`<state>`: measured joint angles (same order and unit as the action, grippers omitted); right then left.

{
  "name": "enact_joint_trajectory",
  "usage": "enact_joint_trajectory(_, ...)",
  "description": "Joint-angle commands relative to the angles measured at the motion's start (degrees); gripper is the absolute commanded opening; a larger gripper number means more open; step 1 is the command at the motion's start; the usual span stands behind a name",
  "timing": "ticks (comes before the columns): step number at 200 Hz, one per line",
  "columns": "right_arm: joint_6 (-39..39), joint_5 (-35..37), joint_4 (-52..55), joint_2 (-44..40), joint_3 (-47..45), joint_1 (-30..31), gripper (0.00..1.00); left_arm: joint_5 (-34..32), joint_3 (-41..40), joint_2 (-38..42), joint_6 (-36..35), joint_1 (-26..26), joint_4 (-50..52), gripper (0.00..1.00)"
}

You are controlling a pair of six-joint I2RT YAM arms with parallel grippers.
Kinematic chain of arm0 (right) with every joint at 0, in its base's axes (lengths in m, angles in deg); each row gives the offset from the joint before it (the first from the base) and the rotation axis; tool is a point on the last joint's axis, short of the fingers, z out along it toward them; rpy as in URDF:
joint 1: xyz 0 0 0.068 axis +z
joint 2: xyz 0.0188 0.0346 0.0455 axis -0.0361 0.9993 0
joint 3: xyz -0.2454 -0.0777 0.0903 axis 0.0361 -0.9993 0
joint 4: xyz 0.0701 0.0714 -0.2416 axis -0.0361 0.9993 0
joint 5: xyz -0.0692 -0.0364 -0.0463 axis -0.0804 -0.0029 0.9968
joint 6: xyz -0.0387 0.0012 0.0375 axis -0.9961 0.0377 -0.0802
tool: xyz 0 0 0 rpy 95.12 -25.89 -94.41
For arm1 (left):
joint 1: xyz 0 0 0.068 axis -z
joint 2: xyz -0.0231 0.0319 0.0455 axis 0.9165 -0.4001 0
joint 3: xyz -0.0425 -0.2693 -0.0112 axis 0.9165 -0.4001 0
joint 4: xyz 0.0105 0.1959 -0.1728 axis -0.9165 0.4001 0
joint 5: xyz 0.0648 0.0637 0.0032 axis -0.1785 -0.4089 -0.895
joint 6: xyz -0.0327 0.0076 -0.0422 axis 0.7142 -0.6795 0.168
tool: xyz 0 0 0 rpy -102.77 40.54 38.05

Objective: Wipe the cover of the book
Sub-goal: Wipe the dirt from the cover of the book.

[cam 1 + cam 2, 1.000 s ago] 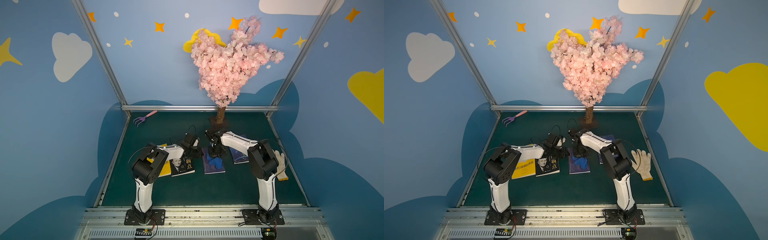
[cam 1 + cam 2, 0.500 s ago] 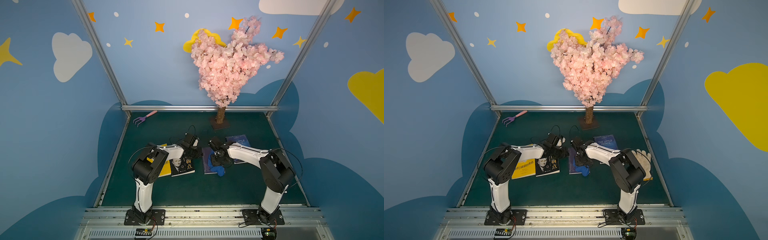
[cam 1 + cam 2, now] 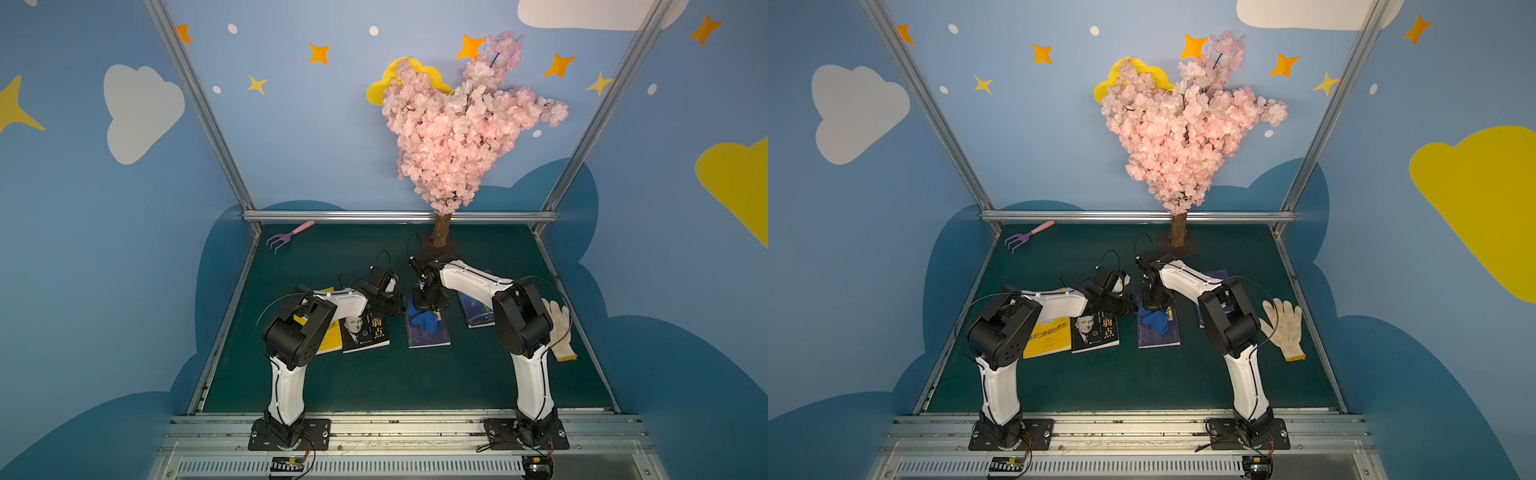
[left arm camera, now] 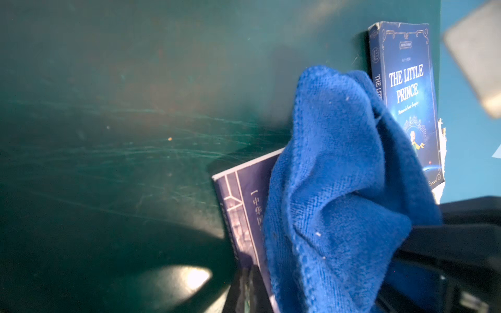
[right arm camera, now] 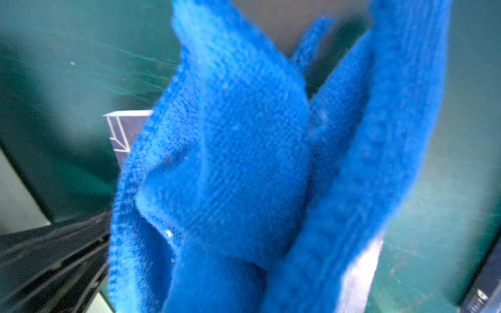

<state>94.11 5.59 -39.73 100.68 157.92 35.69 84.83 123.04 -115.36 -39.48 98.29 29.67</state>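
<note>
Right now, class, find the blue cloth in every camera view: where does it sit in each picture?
Top view: blue cloth near centre, on the purple book.
Top view: near centre, same book.
Left wrist: large in the foreground, overlapping that book.
Right wrist: fills most of the frame.
Shared landmark: the purple book under it.

This is a staged test booth in a robot lab, not a lived-in room. Blue walls [image 3: 104, 270] painted with clouds and stars hang on bare aluminium posts [image 3: 195, 99] that run to the upper corners. A fake blossom tree [image 3: 457, 137] stands at upper centre. The left arm [image 3: 286, 386] and right arm [image 3: 532, 386] are bolted to a metal rail [image 3: 399, 430] along the lower edge of the green-matted table [image 3: 374, 382].
</note>
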Motion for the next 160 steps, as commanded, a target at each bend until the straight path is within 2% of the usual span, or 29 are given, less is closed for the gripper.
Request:
enact_joint_trajectory(1, 0.8, 0.4, -1.1, 1.5, -8.9, 1.8, 0.0, -0.1, -0.7, -2.2, -0.4, 0.4, 2.9, 0.07)
enact_joint_trajectory(38, 3.9, 0.4, -6.0, -9.8, -26.6, 5.1, 0.0, 0.7, -0.5, -2.9, 0.0, 0.4, 2.6, 0.07)
enact_joint_trajectory(58, 3.4, 0.5, -6.8, -11.4, -29.7, 5.0, 0.0, 0.7, -0.6, -2.8, 0.0, 0.4, 2.6, 0.07)
enact_joint_trajectory(74, 2.0, 1.5, -5.4, -9.0, -26.4, 4.4, 0.0, 0.3, -0.6, -2.7, -0.1, 0.4, 2.8, 0.07)
enact_joint_trajectory(127, 0.3, 1.7, -0.9, 4.2, -4.6, -0.4, 0.0, 0.4, -0.8, -2.4, -0.2, 0.4, 2.7, 0.06)
enact_joint_trajectory(144, 0.6, 0.7, 0.2, 6.7, -1.7, -1.0, 0.0, 0.5, -0.8, -2.5, -0.1, 0.3, 2.6, 0.06)
enact_joint_trajectory(160, 0.8, 0.4, -0.3, 5.9, -3.3, -0.5, 0.0, 0.7, -0.7, -2.6, -0.1, 0.4, 2.5, 0.06)
